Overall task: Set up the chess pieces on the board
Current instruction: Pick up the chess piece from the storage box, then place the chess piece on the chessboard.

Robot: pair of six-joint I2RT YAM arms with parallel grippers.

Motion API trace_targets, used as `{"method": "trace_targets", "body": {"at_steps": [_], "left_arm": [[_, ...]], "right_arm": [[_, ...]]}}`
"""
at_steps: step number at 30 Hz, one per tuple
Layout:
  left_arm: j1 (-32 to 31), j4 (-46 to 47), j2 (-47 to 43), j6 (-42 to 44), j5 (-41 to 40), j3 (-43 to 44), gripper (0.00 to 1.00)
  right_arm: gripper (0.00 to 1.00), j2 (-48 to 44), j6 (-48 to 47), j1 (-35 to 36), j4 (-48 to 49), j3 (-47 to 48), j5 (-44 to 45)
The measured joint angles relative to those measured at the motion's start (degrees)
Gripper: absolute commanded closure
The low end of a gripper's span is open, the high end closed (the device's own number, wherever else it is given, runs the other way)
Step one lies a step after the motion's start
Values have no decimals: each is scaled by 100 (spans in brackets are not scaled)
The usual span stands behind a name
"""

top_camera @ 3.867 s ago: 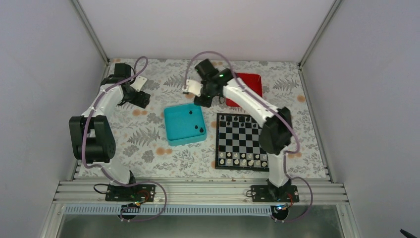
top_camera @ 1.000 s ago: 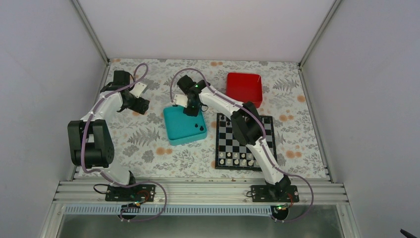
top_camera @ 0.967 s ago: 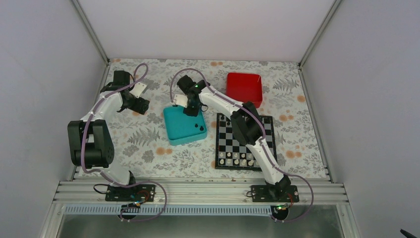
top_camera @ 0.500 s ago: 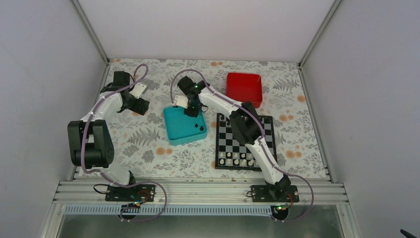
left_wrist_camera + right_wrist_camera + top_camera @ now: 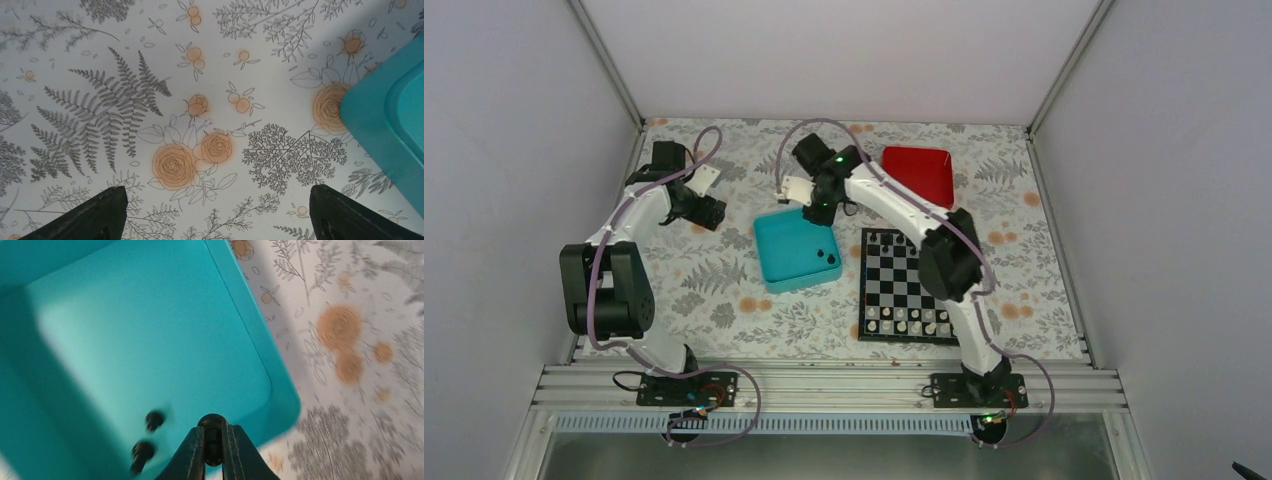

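Teal tray (image 5: 150, 340) below right fingers (image 5: 191, 456), which seemingly pinch a chess piece (image 5: 212, 432).

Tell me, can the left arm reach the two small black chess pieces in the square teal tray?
Probably yes: the open left gripper hovers beside the tray; the pieces lie uncovered near its right wall.
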Motion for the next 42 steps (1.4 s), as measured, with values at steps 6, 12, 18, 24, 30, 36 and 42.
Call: {"method": "trace_targets", "body": {"at_steps": [6,12,18,24,30,36,42], "left_arm": [[-2,-79,2,-24,92,256,10],[-7,-83,13,-76,149,387,9],[-28,-98,131,-175,227,450,9],[-96,-146,208,-284,275,610,9],[-184,-170,208,-343,273,660,9],[-203,-179,216,-367,269,686,9],[-203,-181,216,-374,232,686,9]], "right_arm": [[92,-1508,42,-326,-146,-1209,-192],[91,-3029,61,-1690,-92,-2859,-260],[90,-4183,-31,-2839,-57,-4398,-258],[90,-4555,-348,-3764,157,-5392,-387],[90,-4468,-636,-4363,444,-5960,-428],[90,-4079,-767,-4487,844,-5976,-595],[89,-3711,-809,-4503,1045,-5976,-717]]}}
